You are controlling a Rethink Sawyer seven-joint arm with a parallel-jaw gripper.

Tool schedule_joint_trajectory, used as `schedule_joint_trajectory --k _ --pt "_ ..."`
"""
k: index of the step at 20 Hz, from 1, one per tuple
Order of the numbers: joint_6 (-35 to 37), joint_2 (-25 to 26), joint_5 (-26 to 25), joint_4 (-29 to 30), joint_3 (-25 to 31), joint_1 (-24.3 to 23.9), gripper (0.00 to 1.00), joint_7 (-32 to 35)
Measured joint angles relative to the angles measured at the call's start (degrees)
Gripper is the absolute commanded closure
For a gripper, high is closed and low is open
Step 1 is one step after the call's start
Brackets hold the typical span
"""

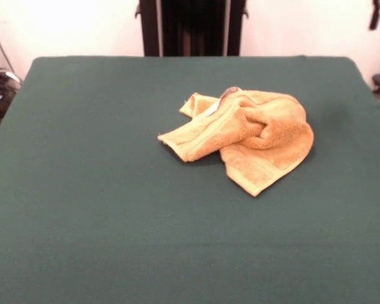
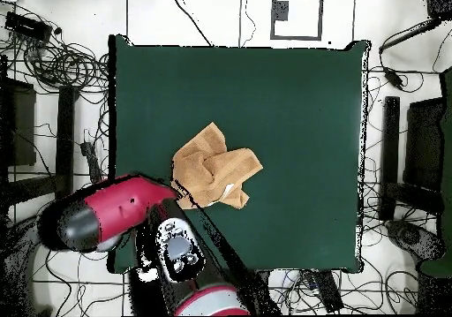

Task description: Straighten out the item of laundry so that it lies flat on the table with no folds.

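The item of laundry (image 1: 247, 136), a golden-orange terry towel, lies crumpled in a heap a little right of the table's middle in the front view. One folded end sticks out to the left and a corner points toward the front edge. A pale label shows at the heap's top. From overhead the towel (image 2: 214, 168) sits left of centre on the green table (image 2: 291, 93), close to the red arm (image 2: 124, 209). The arm is folded back over the table's lower left corner. Its gripper just shows at the top right corner of the front view.
Bare green cloth of the table (image 1: 114, 221) surrounds the towel on all sides. Cables and dark equipment (image 2: 53, 57) lie on the floor around the table, and a black stand (image 2: 388, 154) runs along its right side in the overhead view.
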Motion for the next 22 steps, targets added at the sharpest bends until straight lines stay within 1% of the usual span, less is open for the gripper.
schedule_joint_trajectory --k 4,7,9,11,14,19,22 --pt "0.0 -2.1 1.4 0.4 -1.9 3.1 0.0 2.4" --pt "0.0 -3.0 0.9 0.0 -5.3 4.4 0.0 4.2" --pt "0.0 -2.9 0.1 -1.0 -9.0 4.8 0.0 6.0" --pt "-0.6 -2.1 -0.7 -2.8 -13.7 4.6 0.0 8.4" --pt "-2.3 -0.5 -1.5 -5.0 -17.9 4.0 0.0 10.4" --pt "-6.1 1.6 -1.8 -7.0 -22.0 3.7 0.0 12.3" --pt "-12.2 3.7 -1.7 -7.6 -25.8 4.9 0.0 14.1"
